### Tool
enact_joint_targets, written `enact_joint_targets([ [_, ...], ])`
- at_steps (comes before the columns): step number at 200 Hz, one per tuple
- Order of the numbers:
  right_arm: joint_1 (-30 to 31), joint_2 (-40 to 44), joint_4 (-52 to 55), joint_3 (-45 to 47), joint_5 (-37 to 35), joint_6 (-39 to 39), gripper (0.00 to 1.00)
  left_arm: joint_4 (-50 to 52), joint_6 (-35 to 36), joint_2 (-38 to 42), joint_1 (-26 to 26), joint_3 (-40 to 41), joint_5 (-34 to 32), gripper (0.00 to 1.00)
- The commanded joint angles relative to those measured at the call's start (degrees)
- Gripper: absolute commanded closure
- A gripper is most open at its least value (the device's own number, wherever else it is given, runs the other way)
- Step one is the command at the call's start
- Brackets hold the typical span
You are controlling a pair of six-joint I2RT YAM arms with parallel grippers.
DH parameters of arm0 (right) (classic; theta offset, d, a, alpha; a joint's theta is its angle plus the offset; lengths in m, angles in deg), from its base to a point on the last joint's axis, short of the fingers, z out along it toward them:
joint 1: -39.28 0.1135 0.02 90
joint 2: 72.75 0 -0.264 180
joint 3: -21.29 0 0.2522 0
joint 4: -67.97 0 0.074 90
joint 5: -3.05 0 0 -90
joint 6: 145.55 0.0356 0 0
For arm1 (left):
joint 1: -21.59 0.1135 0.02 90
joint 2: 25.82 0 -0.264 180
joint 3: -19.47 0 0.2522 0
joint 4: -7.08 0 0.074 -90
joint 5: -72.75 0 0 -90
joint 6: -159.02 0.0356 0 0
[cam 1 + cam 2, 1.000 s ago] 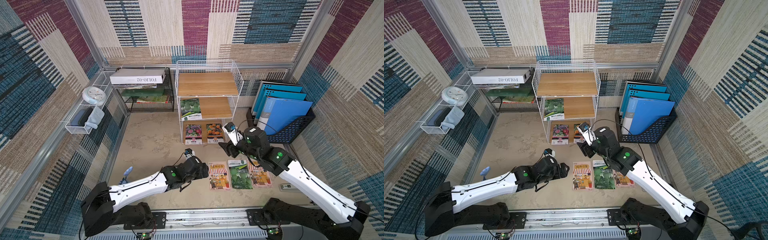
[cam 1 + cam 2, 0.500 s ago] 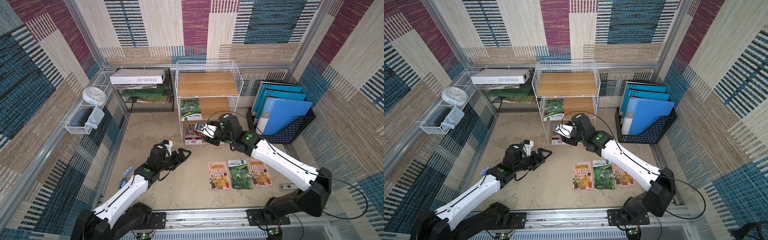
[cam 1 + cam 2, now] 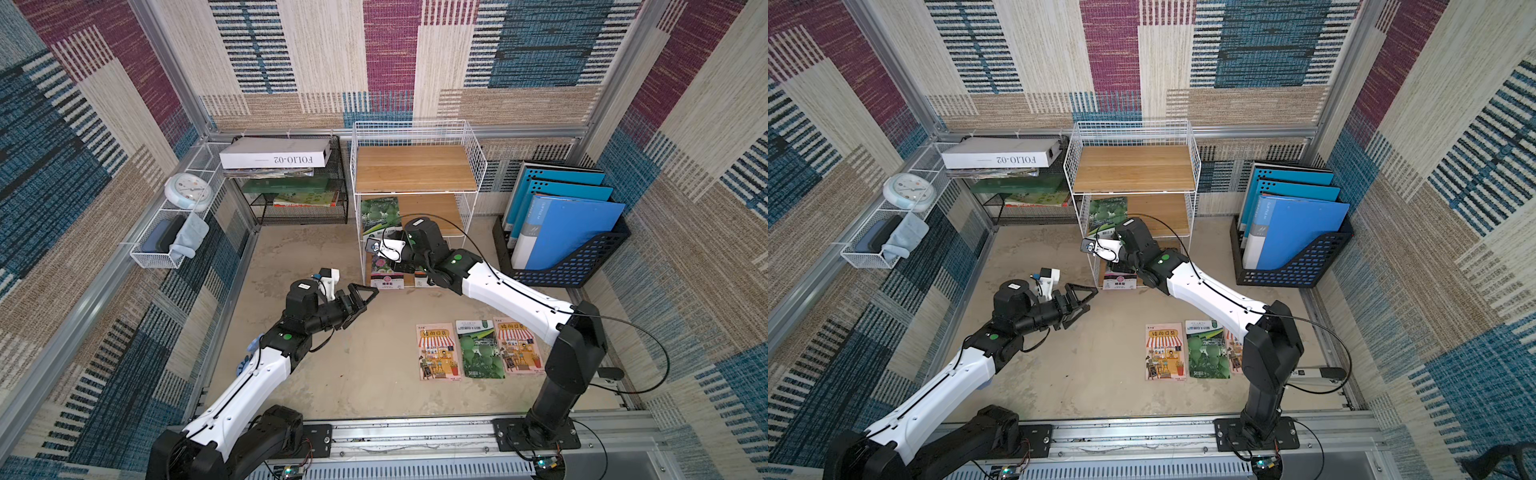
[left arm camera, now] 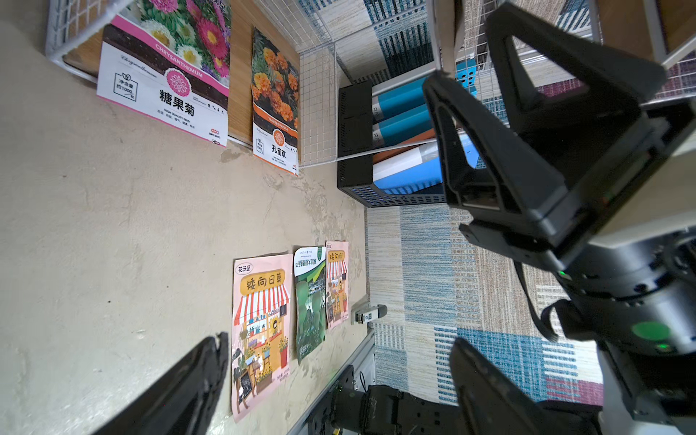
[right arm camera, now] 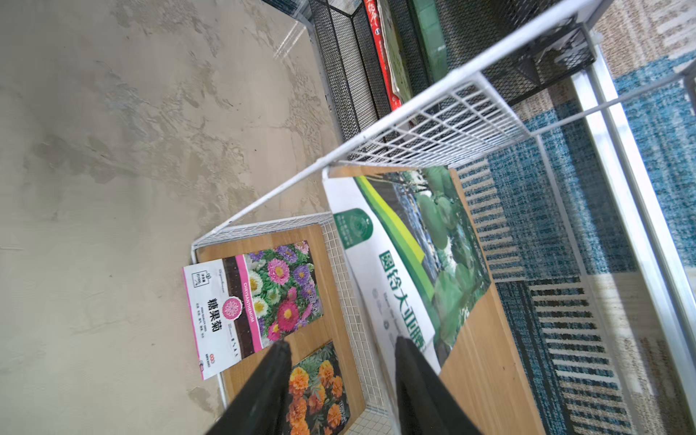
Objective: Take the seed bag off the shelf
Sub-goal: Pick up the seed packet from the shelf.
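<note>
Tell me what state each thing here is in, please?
Left pincer: open, empty, over the floor.
Right pincer: open, at the front of the shelf, nothing clamped.
Green seed bag: flat on the middle board, overhanging its front.
Chrysanthemum bag: flat on bottom board.
Marigold bag: flat beside it.
Three floor bags: flat, side by side.
</note>
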Motion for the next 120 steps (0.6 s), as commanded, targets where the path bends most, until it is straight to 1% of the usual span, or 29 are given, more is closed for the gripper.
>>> enact_joint_targets([
  [1, 0.1, -2.0, -1.6, -2.5, -2.6, -0.3, 0.52, 0.8, 0.9, 0.8, 0.4, -0.5, 0.7, 0.05],
  [49, 0.1, -5.0, -1.6, -4.7, -3.8, -0.6, 0.54, 2.9, 2.3, 1.7, 0.9, -1.5, 0.4, 0.04],
  [70, 0.1, -6.1, -1.5, -5.1, -4.1, -0.4, 0.58, 2.8, 2.3, 1.7, 1.0, -1.4, 0.3, 0.04],
  [93, 0.1, -6.3, -1.4, -5.3, -4.0, 0.1, 0.68, 2.6, 2.0, 1.8, 0.9, -1.3, 0.4, 0.04],
  [120, 0.3, -5.6, -1.5, -4.8, -4.0, 0.3, 0.74, 2.6, 1.8, 2.1, 1.0, -1.3, 0.4, 0.04],
])
